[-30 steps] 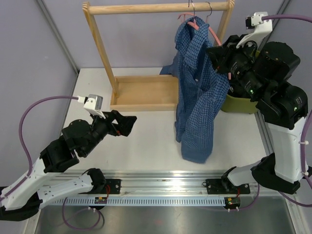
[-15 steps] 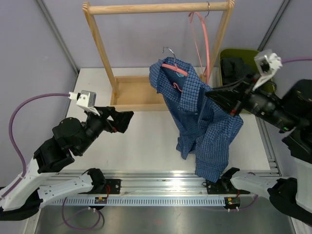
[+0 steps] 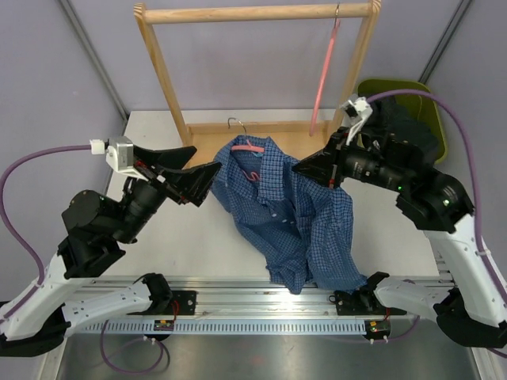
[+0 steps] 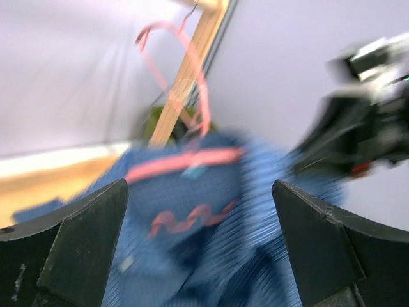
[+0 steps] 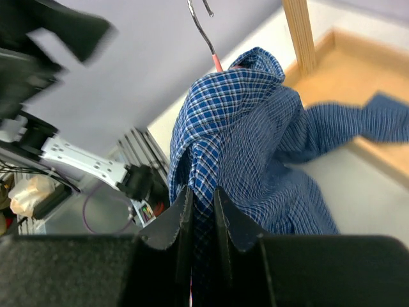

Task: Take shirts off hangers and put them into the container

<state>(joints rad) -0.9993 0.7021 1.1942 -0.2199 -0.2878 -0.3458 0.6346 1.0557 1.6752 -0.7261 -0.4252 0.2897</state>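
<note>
The blue check shirt (image 3: pixel 285 218) hangs over the middle of the table, and a pink hanger (image 3: pixel 248 147) is still in its collar, off the rail. My right gripper (image 3: pixel 305 169) is shut on a fold of the shirt (image 5: pixel 255 128); its jaws (image 5: pixel 203 195) pinch the cloth below the hanger's wire hook (image 5: pixel 203 25). My left gripper (image 3: pixel 202 178) stands open just left of the collar, touching nothing. The left wrist view is blurred and shows the shirt (image 4: pixel 211 224) and hanger (image 4: pixel 185 165) between the wide fingers (image 4: pixel 96 224). The olive-green container (image 3: pixel 412 89) sits at the back right.
A light wooden rack (image 3: pixel 253 13) stands at the back, its base tray (image 3: pixel 277 131) on the table. A second pink hanger (image 3: pixel 323 75) hangs bare from the rail. My right arm (image 3: pixel 412 178) partly covers the container. A metal rail (image 3: pixel 261 301) runs along the near edge.
My right gripper pulled the blue shirt, hanger and all, off the rail and swung it left and down over the table. My left arm rose.
</note>
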